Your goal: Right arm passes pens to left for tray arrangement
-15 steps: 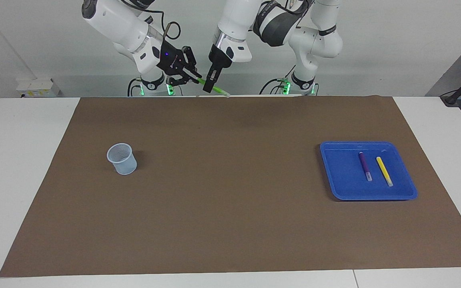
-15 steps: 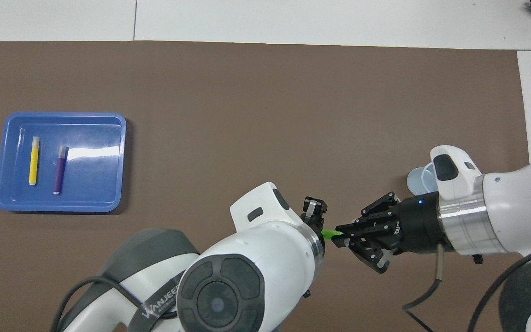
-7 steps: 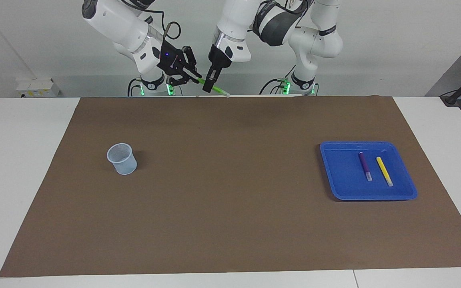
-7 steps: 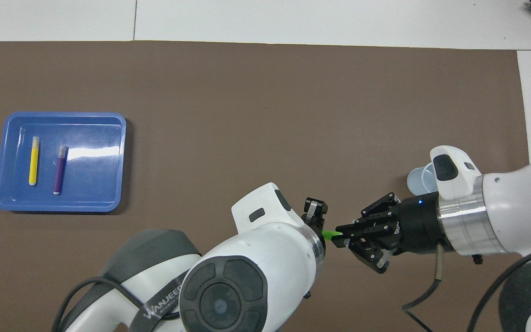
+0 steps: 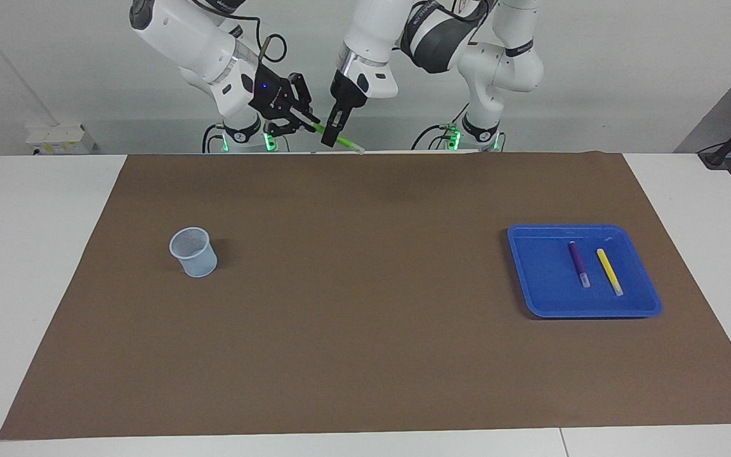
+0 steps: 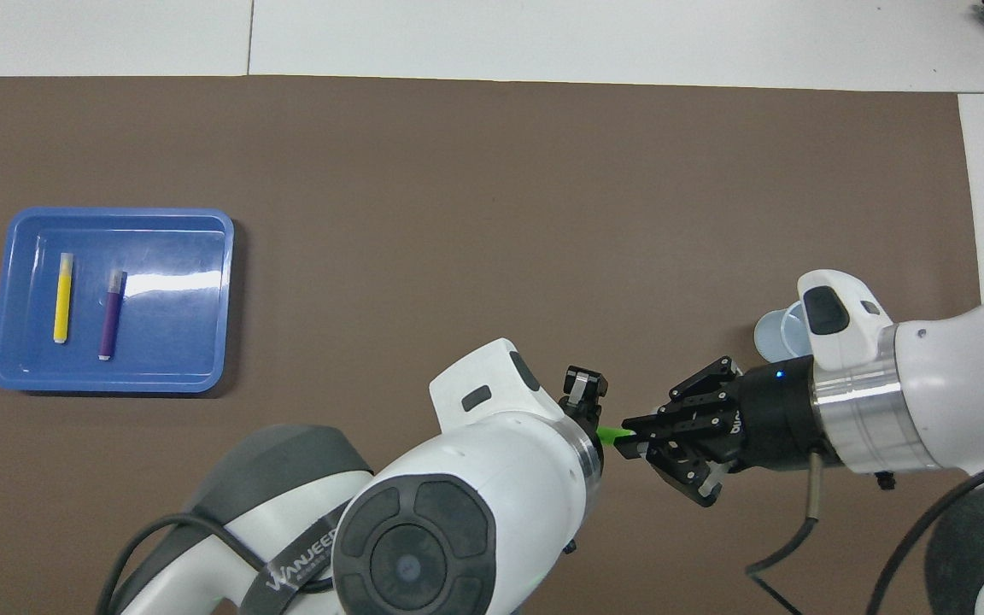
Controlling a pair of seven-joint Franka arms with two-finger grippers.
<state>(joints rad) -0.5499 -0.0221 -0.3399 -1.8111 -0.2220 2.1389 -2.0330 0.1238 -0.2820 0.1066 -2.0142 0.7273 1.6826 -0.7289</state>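
Note:
The bright green pen [image 5: 340,141] [image 6: 610,436] hangs slanted in the air over the mat's edge nearest the robots, its whitish tip pointing down. My right gripper [image 5: 311,124] [image 6: 630,443] is shut on its upper end. My left gripper [image 5: 330,136] [image 6: 588,412] is shut on its middle, just beside the right one. The blue tray [image 5: 584,313] [image 6: 108,386] lies toward the left arm's end of the table. In it the purple pen [image 5: 578,263] [image 6: 111,314] and the yellow pen [image 5: 609,271] [image 6: 62,297] lie side by side.
A small translucent pale blue cup [image 5: 194,252] [image 6: 774,335] stands on the brown mat [image 5: 365,304] toward the right arm's end; in the overhead view the right wrist partly covers it. White table shows around the mat.

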